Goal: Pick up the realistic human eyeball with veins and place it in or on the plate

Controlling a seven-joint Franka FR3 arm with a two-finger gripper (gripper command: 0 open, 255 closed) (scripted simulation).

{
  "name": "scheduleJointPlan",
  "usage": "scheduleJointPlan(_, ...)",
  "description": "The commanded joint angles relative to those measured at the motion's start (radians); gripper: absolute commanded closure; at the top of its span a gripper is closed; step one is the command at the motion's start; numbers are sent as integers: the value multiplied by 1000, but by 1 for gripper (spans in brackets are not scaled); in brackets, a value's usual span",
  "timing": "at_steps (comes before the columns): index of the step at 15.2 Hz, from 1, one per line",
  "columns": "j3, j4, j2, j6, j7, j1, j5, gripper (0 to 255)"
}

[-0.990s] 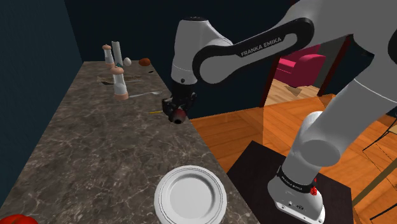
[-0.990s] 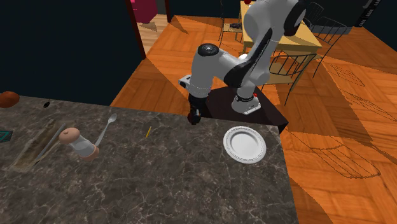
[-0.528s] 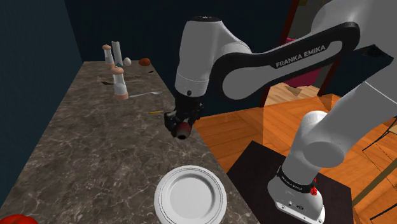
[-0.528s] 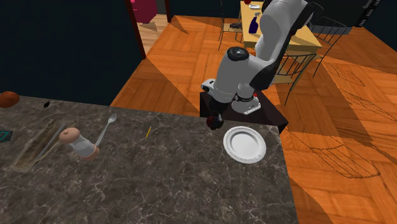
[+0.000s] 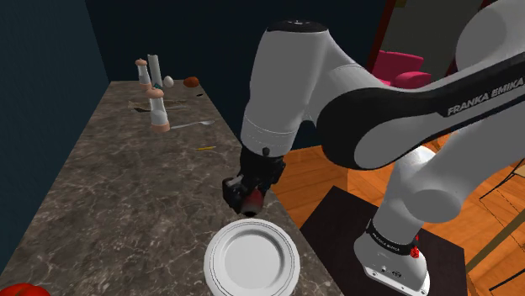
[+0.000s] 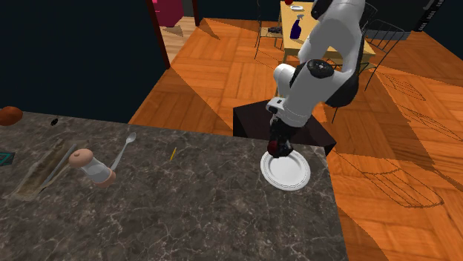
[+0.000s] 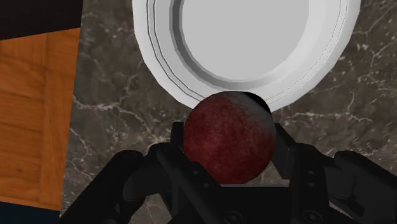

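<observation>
The end effector (image 7: 229,137) clasps the eyeball (image 7: 229,137) between both fingers, above the table (image 5: 126,193) and just short of the plate (image 7: 254,38), whose near rim shows directly past the ball. The eyeball is a round ball with no long axis. Its visible face is mottled dark red, with a grey-white part and a black patch towards the plate, so its front points that way. A yellow stick (image 5: 205,149), a spoon (image 5: 192,124) and an upright cylinder (image 5: 157,113) lie well behind the end effector, away from the plate.
</observation>
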Motion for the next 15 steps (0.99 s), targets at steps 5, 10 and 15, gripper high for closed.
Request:
scheduleJointPlan(5, 97, 9, -6, -9, 121, 43, 32, 255)
scheduleJointPlan(10, 124, -38, 20, 64, 135, 37, 30, 255)
scheduleJointPlan(15, 155, -81, 55, 139, 153, 25, 22, 255)
